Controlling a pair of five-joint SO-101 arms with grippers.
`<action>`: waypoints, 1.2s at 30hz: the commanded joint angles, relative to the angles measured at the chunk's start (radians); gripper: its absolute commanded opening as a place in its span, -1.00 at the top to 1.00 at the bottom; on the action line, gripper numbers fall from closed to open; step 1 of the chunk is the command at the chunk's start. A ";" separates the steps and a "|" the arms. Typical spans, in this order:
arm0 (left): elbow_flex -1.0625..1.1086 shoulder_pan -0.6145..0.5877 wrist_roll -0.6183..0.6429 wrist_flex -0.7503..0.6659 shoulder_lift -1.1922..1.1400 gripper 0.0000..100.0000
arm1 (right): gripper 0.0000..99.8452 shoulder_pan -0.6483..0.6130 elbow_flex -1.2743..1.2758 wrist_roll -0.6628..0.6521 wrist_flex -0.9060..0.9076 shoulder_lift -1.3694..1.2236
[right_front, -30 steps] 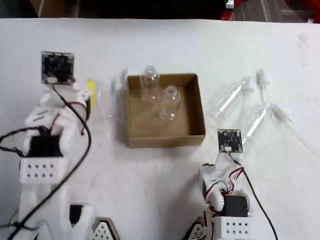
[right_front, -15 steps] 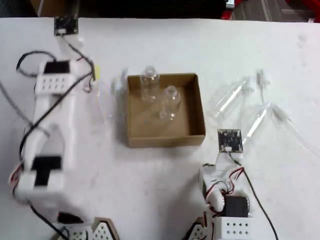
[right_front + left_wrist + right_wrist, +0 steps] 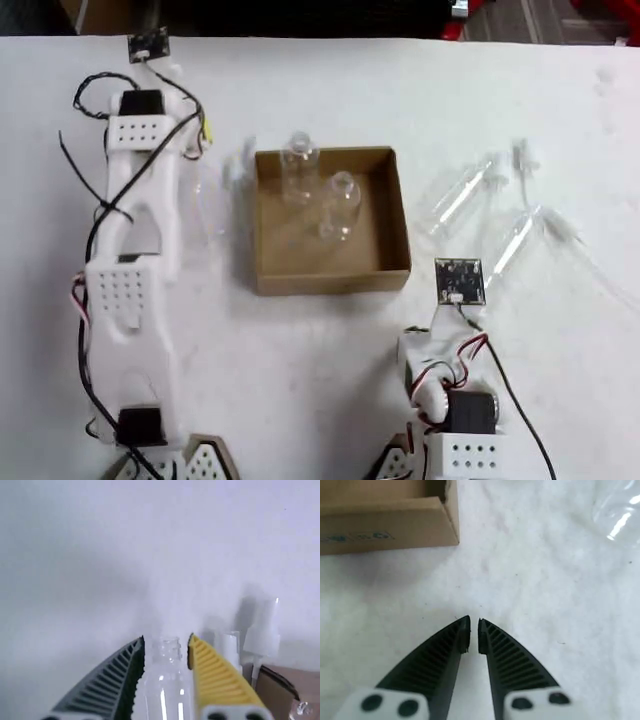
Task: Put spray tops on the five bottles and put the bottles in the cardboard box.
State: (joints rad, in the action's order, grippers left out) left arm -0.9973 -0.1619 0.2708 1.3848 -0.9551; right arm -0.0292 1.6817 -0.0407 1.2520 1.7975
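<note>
**Now: left gripper (image 3: 166, 642) open above a clear bottle (image 3: 165, 695), right gripper (image 3: 473, 630) pressed together**

Your left gripper has its grey and yellow fingers open above the clear bottle. The bottle's open neck reaches about level with the fingertips and carries no top. Just beside the yellow finger you can see two white spray tops (image 3: 260, 635) on the table (image 3: 300, 380), with a corner of the cardboard box (image 3: 274, 679) near them.

From above, your left arm (image 3: 130, 250) lies stretched out along the left side of the table. Its wrist is beyond the box's far wall. The box sits mid-table, and two standing bottles (image 3: 340, 205) are inside it, toward the far left corner.

To the right of the box, two more bottles (image 3: 462, 200) lie on their sides, close together. A loose sprayer (image 3: 522, 155) rests just beyond them.

Your right gripper hovers low over bare table near a corner of the box. Its dark fingers are almost touching, with nothing between them, and the curved side of one lying bottle shows nearby.
</note>
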 commanded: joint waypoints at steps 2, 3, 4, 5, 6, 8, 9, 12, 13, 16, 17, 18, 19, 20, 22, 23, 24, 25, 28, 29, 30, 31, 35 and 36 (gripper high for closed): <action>-0.255 0.004 0.012 0.049 -0.117 0.72 | 0.97 0.004 0.009 0.006 0.008 0.002; -0.299 0.007 0.012 0.063 -0.148 0.72 | 0.97 0.004 0.009 0.006 0.008 0.002; -0.341 0.007 0.012 0.078 -0.174 0.72 | 0.97 0.004 0.009 0.006 0.008 0.002; -0.381 0.007 0.012 0.095 -0.200 0.72 | 0.97 0.004 0.009 0.006 0.008 0.002; -0.417 0.007 0.012 0.114 -0.225 0.73 | 0.97 0.004 0.009 0.006 0.008 0.002; -0.485 0.007 0.012 0.163 -0.268 0.73 | 0.97 0.004 0.009 0.006 0.008 0.002; -0.516 0.007 0.012 0.187 -0.288 0.73 | 0.97 0.004 0.009 0.006 0.008 0.002; -0.589 0.015 -0.014 0.264 -0.332 0.73 | 0.97 0.004 0.009 0.006 0.008 0.002; -0.611 0.019 -0.044 0.288 -0.341 0.73 | 0.97 0.004 0.009 0.006 0.008 0.002; -0.666 0.019 -0.089 0.353 -0.360 0.73 | 0.97 0.004 0.009 0.006 0.008 0.002; -0.672 0.016 -0.089 0.362 -0.361 0.73 | 0.97 0.004 0.009 0.006 0.008 0.002; -0.672 0.015 -0.089 0.365 -0.360 0.72 | 0.97 0.004 0.009 0.006 0.008 0.002; -0.669 0.015 -0.091 0.367 -0.360 0.72 | 0.97 0.004 0.009 0.006 0.008 0.002; -0.669 0.018 -0.094 0.368 -0.364 0.72 | 0.97 0.004 0.009 0.006 0.008 0.002; -0.667 0.024 -0.092 0.382 -0.367 0.72 | 0.97 0.004 0.009 0.006 0.008 0.002; -0.667 0.028 -0.092 0.390 -0.367 0.72 | 0.97 0.004 0.009 0.006 0.008 0.002; -0.667 0.033 -0.094 0.397 -0.367 0.72 | 0.97 0.004 0.009 0.006 0.008 0.002; -0.667 0.033 -0.094 0.399 -0.367 0.72 | 0.97 0.004 0.009 0.006 0.008 0.002; -0.667 0.030 -0.092 0.399 -0.367 0.72 | 0.97 0.004 0.009 0.006 0.008 0.002; -0.667 0.028 -0.094 0.399 -0.367 0.72 | 0.97 0.004 0.009 0.006 0.008 0.002; -0.666 0.028 -0.094 0.399 -0.369 0.72 | 0.97 0.004 0.009 0.006 0.008 0.002; -0.652 0.028 -0.094 0.397 -0.369 0.72 | 0.97 0.004 0.009 0.006 0.008 0.002; -0.577 0.035 -0.095 0.393 -0.367 0.72 | 0.97 0.004 0.009 0.006 0.008 0.002; -0.569 0.036 -0.095 0.391 -0.367 0.72 | 0.97 0.004 0.009 0.006 0.008 0.002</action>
State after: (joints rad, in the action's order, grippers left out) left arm -1.5758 -0.1450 0.1849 1.7729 -1.3295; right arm -0.0292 1.6817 -0.0407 1.2520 1.7975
